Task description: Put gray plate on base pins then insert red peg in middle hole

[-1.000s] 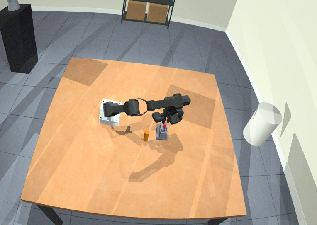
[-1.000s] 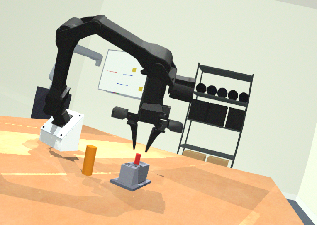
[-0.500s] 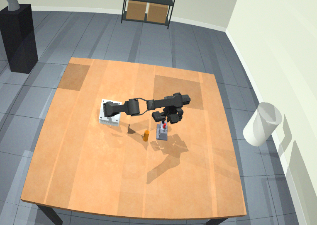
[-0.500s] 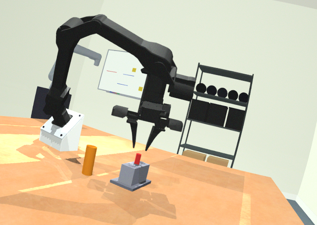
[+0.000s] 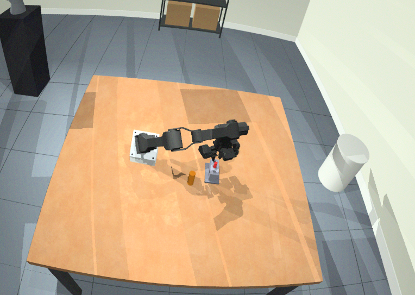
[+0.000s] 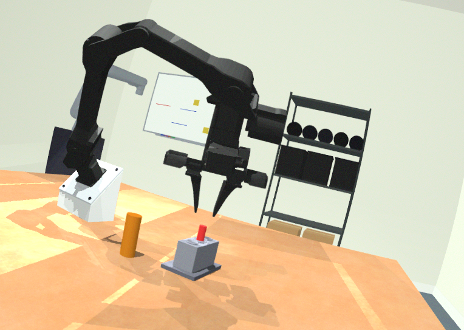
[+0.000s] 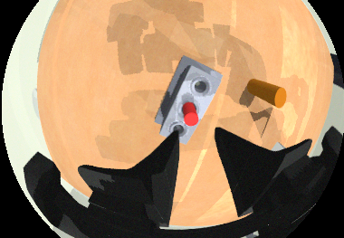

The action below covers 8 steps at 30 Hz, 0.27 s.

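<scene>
On the wooden table point(image 5: 140, 238) point(image 6: 300, 292) point(image 7: 77, 92), red peg point(image 5: 215, 164) point(image 6: 201, 233) point(image 7: 190, 114) in plate

peg point(image 5: 215, 164) point(image 6: 201, 233) point(image 7: 190, 114): plain red | cylinder point(image 5: 191, 177) point(image 6: 130, 234) point(image 7: 267, 92): orange | plate point(image 5: 214, 175) point(image 6: 195, 255) point(image 7: 205, 98): gray | gripper point(image 5: 213, 158) point(image 6: 204, 214) point(image 7: 196, 134): black

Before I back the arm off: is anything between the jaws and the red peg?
Nothing shows there. In the exterior view, the jaws stand open above the red peg, with only a bare gap between fingertips and peg top.

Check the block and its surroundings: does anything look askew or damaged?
Nothing stands out: the red peg stands in the middle hole, and the orange cylinder stands upright beside the block.
</scene>
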Available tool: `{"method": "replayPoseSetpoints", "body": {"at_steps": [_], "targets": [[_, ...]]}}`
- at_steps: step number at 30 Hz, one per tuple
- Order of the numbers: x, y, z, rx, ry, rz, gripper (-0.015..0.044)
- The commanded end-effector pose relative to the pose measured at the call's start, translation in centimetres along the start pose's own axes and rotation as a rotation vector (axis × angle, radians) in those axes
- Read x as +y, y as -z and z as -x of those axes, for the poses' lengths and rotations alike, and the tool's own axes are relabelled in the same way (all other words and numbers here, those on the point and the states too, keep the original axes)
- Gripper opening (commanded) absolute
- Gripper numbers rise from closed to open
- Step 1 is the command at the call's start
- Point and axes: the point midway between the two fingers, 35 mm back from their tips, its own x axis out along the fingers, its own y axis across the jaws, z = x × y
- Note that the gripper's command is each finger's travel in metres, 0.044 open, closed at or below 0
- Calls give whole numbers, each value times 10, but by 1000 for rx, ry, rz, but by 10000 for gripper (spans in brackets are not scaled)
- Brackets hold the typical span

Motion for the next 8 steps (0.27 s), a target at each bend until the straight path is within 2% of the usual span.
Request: {"method": "replayPoseSetpoints", "body": {"at_steps": [1, 8], "targets": [[0, 0, 4, 3, -4, -9, 150], [-1, 1, 8, 3, -4, -9, 150]]}}
